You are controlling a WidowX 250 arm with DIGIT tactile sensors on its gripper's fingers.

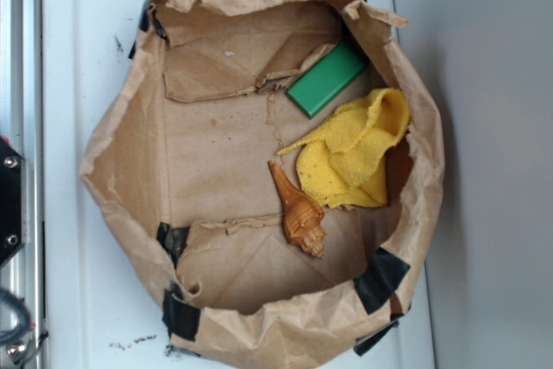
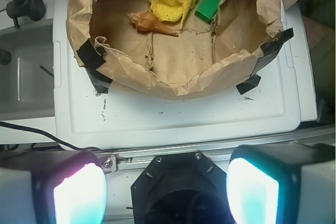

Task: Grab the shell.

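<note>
The arm is hanging back from the white bench point(image 2: 173, 119), well short of the paper bag point(image 1: 112, 162), with its jaws standing wide apart and holding nothing; the gripper point(image 2: 167, 192) is showing only in the wrist view, its two pads glowing at the bottom edge.

Going left to right in the exterior view, the bag's torn, taped wall is rising first, and that rim is what I would be watching: the jaws are going to have to clear it and drop in from above, not sweep in low. Next, on the bag's floor, the shell point(image 1: 296, 211) is lying on its side, spire pointing up-left, knobby end toward the near wall. Closing across the thicker whorls, crosswise to its length, looks the surest grip to me. Just right of it, touching or nearly so, the yellow cloth point(image 1: 359, 151) is crowding the shell and could get pinched. Beyond, the green block point(image 1: 327, 79) is lying clear.
</note>
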